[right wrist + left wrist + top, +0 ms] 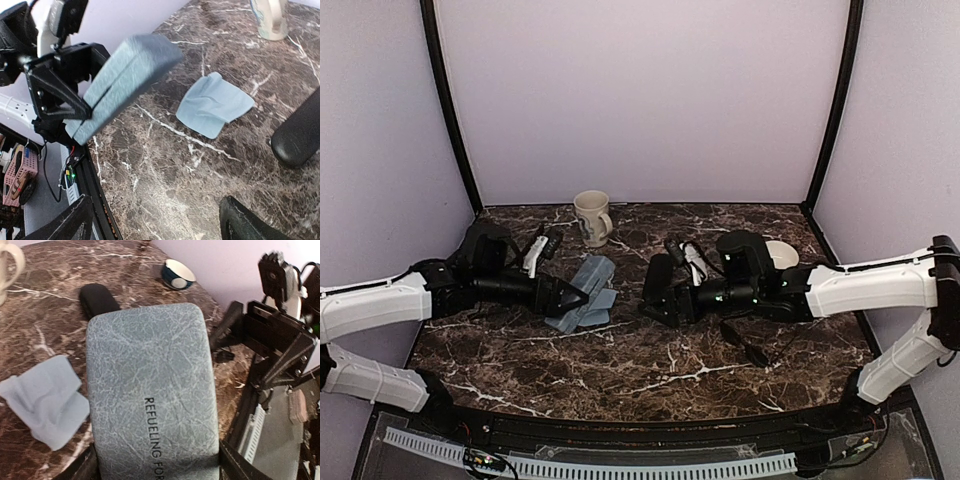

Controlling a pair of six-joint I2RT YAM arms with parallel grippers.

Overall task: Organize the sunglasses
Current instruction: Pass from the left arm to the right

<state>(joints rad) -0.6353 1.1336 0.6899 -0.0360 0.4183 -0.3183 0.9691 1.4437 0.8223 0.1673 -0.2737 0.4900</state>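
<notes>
My left gripper point(570, 298) point(157, 471) is shut on the closed grey-blue rectangular case point(588, 288) point(150, 380), one finger on each long side. The right wrist view shows the case point(125, 80) tilted, with its far end raised off the table. My right gripper point(655, 305) point(160, 225) is open and empty, well above bare marble. The black oblong case point(658, 272) point(99, 299) point(300, 132) lies just beside it. A thin dark object point(748, 342) lies on the table in front of the right arm; I cannot tell if it is a pair of sunglasses. No sunglasses show clearly.
A light blue cloth point(607, 300) point(47, 402) point(214, 104) lies crumpled by the grey-blue case. A cream mug point(592, 217) point(270, 19) stands at the back. A small white bowl with a dark outside point(781, 253) point(178, 274) sits at the back right.
</notes>
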